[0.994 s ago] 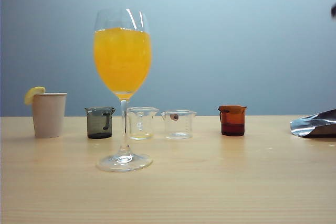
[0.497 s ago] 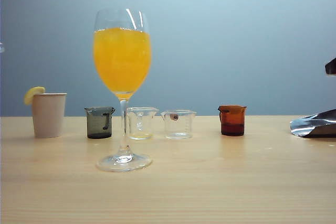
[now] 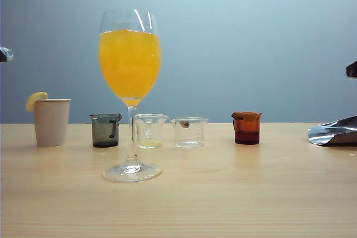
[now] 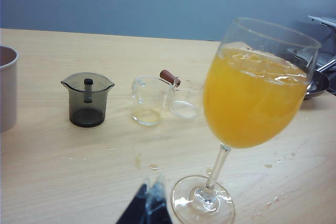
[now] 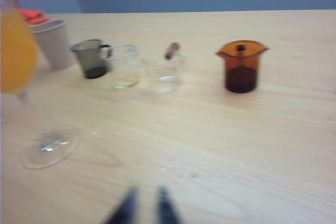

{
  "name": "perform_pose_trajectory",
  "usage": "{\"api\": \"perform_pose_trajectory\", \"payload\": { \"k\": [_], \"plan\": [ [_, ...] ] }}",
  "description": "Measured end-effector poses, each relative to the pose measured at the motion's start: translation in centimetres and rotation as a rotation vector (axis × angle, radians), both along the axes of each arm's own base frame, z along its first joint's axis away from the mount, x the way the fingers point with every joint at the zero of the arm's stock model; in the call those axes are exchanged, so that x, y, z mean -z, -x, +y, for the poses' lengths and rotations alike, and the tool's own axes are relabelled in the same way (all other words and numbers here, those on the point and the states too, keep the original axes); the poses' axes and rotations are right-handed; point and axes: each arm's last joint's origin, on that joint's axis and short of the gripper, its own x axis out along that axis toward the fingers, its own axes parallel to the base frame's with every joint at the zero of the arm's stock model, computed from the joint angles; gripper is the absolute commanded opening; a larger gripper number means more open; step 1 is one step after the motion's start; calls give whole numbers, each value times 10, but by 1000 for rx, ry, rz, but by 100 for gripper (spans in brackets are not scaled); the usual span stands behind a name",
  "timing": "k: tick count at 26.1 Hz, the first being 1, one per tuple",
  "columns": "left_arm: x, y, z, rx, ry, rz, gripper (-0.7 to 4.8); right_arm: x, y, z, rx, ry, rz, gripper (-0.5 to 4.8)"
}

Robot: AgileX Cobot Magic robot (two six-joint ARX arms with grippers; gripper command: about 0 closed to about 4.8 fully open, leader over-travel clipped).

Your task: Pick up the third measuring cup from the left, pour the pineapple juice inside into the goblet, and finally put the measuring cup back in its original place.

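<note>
Along the far edge of the table (image 3: 223, 193), my third measuring cup (image 3: 189, 132) stands upright and looks drained, between a clear cup (image 3: 149, 130) holding a pale yellow film and an amber cup (image 3: 246, 127) with dark liquid. Nearer the front edge, the goblet (image 3: 130, 93), filled with orange drink, stands before the clear cup. My left gripper (image 4: 148, 207) hangs well to its left, fingertips nearly together; my right gripper (image 5: 143, 207) shows slightly parted, empty tips.
</note>
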Motion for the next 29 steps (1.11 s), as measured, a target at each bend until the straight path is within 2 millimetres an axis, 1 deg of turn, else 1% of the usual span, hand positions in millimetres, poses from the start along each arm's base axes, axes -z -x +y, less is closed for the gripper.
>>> {"api": "perform_pose_trajectory", "payload": {
  "k": [5, 13, 18, 21, 24, 29],
  "plan": [
    [1, 0, 0, -2, -7, 13, -5, 4, 0, -1, 21, 25, 35, 67],
    [2, 0, 1, -7, -7, 16, -5, 4, 0, -1, 21, 26, 36, 67],
    [2, -8, 16, -133, -5, 19, -5, 4, -3, -7, 90, 23, 36, 67],
    [2, -13, 39, -359, -1, 20, -5, 4, -10, -22, 257, 19, 38, 67],
    [2, -13, 51, -485, -1, 21, -5, 4, -12, -32, 364, 17, 39, 67],
    [2, -13, 56, -544, 0, 20, -5, 4, -13, -41, 463, 16, 39, 67]
  ]
}}
